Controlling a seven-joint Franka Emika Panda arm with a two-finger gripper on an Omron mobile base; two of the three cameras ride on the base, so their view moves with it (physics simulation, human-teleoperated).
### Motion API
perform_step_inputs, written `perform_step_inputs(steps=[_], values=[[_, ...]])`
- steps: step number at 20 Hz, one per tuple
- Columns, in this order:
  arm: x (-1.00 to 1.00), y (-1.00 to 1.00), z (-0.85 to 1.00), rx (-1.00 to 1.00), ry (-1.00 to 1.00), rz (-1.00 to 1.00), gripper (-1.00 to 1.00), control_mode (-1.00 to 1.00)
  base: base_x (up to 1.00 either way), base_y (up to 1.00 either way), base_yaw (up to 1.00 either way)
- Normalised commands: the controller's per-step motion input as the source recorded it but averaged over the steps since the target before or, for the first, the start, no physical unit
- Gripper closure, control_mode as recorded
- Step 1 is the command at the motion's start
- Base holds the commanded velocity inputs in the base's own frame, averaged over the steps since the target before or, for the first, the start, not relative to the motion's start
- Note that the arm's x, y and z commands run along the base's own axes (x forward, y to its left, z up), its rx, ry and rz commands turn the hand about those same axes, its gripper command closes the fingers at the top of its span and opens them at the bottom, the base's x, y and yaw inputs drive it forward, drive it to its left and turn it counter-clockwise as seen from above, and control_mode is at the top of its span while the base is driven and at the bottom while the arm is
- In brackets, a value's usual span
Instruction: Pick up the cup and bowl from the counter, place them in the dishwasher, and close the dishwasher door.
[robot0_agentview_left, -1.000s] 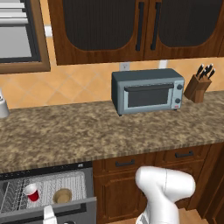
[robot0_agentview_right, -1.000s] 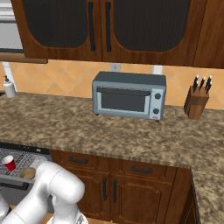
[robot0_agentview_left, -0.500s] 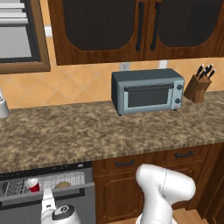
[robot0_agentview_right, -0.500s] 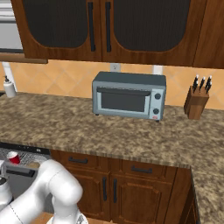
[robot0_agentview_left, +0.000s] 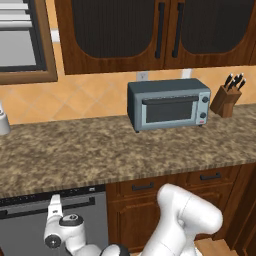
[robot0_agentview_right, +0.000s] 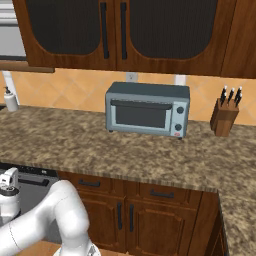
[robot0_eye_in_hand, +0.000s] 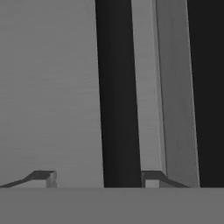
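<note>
- While the white arm (robot0_agentview_left: 185, 220) is reaching low to its left, we are seeing the gripper (robot0_agentview_left: 54, 204) sitting right up at the top of the dishwasher door (robot0_agentview_left: 30, 235), level with the dark bar handle (robot0_agentview_left: 75, 202).
- We are finding the dishwasher (robot0_agentview_right: 35, 192) under the left end of the counter (robot0_agentview_left: 100, 150), its black control strip (robot0_agentview_left: 30, 196) running just below the granite edge.
- The door is standing upright and looking flush with the wood drawer fronts (robot0_agentview_left: 145, 187) beside it, so the grey outer panel is facing us.
- From the right base view, we are catching the gripper (robot0_agentview_right: 10, 175) at the frame's left edge, hanging in front of the control strip and the grey panel.
- Looking along the hand, we are watching the two fingertips (robot0_eye_in_hand: 43, 177) standing well apart, with the flat grey door face (robot0_eye_in_hand: 48, 87) close ahead of them.
- The handle (robot0_eye_in_hand: 146, 87) is running as a long bar from the near edge to the far edge of that view, the grey door face lying beside it in the space between the tips.
- Nothing is sitting clamped between the tips; the hand is spread, and we cannot tell whether either tip is touching the door.
- On the counter, a grey toaster oven (robot0_agentview_left: 169, 107) is standing against the tiled wall, with a knife block (robot0_agentview_left: 226, 100) just to its right and a pale container (robot0_agentview_left: 2, 120) far off at the left end.
</note>
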Motion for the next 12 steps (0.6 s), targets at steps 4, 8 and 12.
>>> perform_step_inputs(steps=[4,8,12], values=[[0.6,-0.23,-0.33,0.0,0.0,-0.07,-1.0,-1.0,0.0,0.0,0.0],[0.39,-0.15,-0.56,0.0,-0.11,-0.07,-1.0,-1.0,0.0,0.0,0.0],[0.74,-0.2,-0.8,0.0,-0.34,-0.01,-1.0,-1.0,0.0,0.0,0.0]])
